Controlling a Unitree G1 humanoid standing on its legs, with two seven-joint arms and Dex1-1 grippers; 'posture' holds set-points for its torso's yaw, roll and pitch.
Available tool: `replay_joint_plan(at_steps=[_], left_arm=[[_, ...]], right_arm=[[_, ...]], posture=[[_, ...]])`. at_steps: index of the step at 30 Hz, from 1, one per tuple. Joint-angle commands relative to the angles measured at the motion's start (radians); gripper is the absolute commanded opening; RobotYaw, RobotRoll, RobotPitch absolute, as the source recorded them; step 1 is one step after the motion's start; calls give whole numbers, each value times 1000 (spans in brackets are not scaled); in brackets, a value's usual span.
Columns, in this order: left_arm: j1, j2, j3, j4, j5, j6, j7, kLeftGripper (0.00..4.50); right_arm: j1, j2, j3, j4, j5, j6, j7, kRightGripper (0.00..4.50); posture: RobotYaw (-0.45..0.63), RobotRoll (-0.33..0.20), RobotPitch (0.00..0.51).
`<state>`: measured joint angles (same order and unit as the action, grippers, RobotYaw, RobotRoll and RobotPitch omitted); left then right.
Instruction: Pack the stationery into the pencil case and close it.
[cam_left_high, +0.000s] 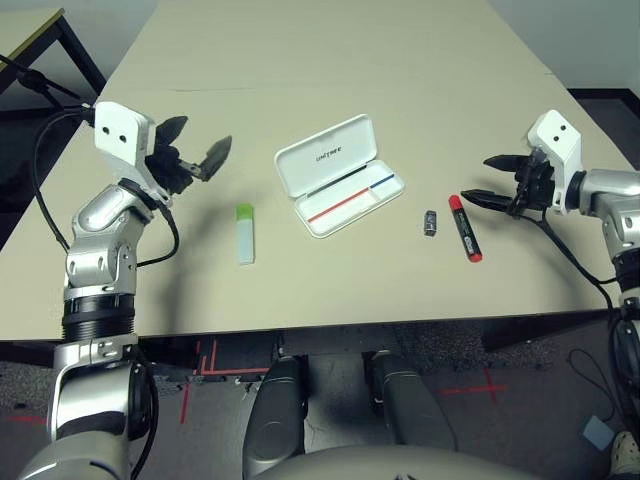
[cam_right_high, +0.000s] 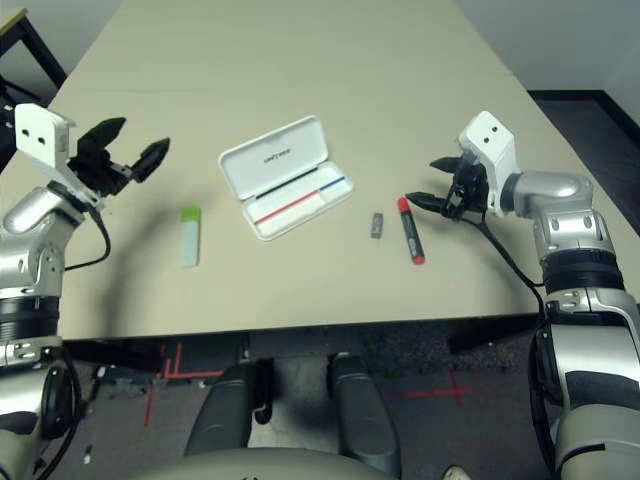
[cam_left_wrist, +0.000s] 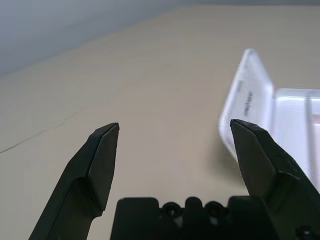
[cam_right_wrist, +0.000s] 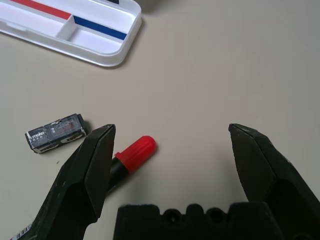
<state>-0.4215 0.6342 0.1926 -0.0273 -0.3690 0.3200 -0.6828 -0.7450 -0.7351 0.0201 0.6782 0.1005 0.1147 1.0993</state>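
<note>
Both grippers, left and right, stand with fingers spread and empty, over the table's left and right sides. The pencil case lies open mid-table with no stationery inside, so packing and closing both remain: the green-ended bar sits toward the near left corner, the small dark block and red marker toward the near right; my right finger partly hides the marker at the wrist.

You're seeing the white case lying open on the table (its lid leaning back), while the green-ended bar is resting to its left, and the small dark piece and red-ended marker are lying to its right.
</note>
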Motion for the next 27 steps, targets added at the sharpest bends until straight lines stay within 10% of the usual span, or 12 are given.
replay_joint_plan(at_steps=[1,13,27], left_arm=[[34,38,-46,-133,-28,98,-44,4476],[47,120,-253,-306,5,281,-142,4476],[-54,33,-519,-209,173,278,-173,4476]], right_arm=[[-16,2,12,31,-16,-15,14,4500],[-30,8,22,72,-40,-43,26,4500],[-20,-3,19,65,-59,-43,28,4500]], posture=[[48,0,171],[42,0,178],[17,0,185]])
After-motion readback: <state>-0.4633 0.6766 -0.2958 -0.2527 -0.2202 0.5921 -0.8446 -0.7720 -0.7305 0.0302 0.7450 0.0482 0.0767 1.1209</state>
